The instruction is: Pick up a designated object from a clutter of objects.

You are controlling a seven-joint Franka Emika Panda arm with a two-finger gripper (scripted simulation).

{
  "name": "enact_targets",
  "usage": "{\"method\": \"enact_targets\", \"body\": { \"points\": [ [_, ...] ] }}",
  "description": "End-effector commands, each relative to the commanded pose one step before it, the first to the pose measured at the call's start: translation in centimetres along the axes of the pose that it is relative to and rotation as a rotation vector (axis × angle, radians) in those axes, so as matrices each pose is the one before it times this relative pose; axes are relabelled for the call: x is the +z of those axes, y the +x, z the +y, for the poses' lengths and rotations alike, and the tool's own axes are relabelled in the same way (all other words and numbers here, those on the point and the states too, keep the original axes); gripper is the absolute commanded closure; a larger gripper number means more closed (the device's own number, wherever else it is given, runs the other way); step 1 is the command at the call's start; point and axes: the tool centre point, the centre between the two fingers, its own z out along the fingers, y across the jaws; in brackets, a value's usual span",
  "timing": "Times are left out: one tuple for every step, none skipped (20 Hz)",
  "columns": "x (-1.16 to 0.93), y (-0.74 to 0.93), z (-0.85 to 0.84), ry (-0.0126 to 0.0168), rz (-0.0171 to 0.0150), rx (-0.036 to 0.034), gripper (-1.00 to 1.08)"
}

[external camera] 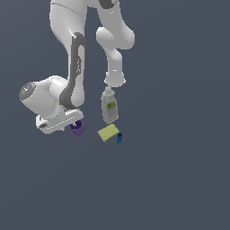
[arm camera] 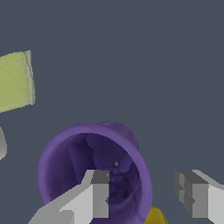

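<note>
I've got the jaws spread straddling the cup (arm camera: pixel 94 175) rim, one finger (arm camera: pixel 98 199) inside, the other outside, cup mouth facing up at me.

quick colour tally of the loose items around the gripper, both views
purple: 1, the cup
yellow-green: 1, the flat pad
grey-white: 1, the bottle with a green label
blue: 1, the tiny can
yellow: 1, an item mostly hidden beside the cup
total: 5
</note>
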Motion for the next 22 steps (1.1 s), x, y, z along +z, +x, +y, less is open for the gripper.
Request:
{"method": "enact_targets", "body": {
  "points": [
    [0.523, -0.042, 0.004, -0.00012, -0.00020, -0.00008, -0.20],
    [0.036, -0.005, -0.002, 0.00000, 0.00000, 0.00000, -0.20],
    [0.000, 0.000, 0.000, 0.00000, 0.00000, 0.00000, 1.08],
    [0.000, 0.000, 0.000, 0.00000, 0.00000, 0.00000, 1.08],
    [0.000, 0.000, 0.000, 0.00000, 0.00000, 0.00000, 1.08],
    [0.000, 0.000, 0.000, 0.00000, 0.00000, 0.00000, 1.08],
    [0.000, 0.000, 0.000, 0.00000, 0.00000, 0.00000, 1.08],
    [0.000, 0.000, 0.000, 0.00000, 0.00000, 0.00000, 1.08],
    [0.000, 0.000, 0.000, 0.00000, 0.00000, 0.00000, 1.08],
    [0.000, 0.000, 0.000, 0.00000, 0.00000, 0.00000, 1.08],
    [0.000, 0.000, 0.000, 0.00000, 0.00000, 0.00000, 1.08],
    [0.000, 0.000, 0.000, 0.00000, 0.00000, 0.00000, 1.08],
    [-0.044, -0.003, 0.010, -0.00032, 0.00035, 0.00011, 1.08],
    [-0.033, 0.011, -0.010, 0.00000, 0.00000, 0.00000, 1.08],
    [-0.099, 0.032, -0.031, 0.00000, 0.00000, 0.00000, 1.08],
    [-0.165, 0.053, -0.051, 0.00000, 0.00000, 0.00000, 1.08],
    [-0.231, 0.074, -0.071, 0.00000, 0.00000, 0.00000, 1.08],
    [-0.295, 0.095, -0.091, 0.00000, 0.00000, 0.00000, 1.08],
    [-0.359, 0.115, -0.110, 0.00000, 0.00000, 0.00000, 1.08],
    [-0.422, 0.136, -0.129, 0.00000, 0.00000, 0.00000, 1.08],
    [-0.471, 0.154, -0.141, -0.00021, -0.00058, 0.00031, 1.08],
    [-0.544, 0.175, -0.166, 0.00000, 0.00000, 0.00000, 1.08]
  ]
}}
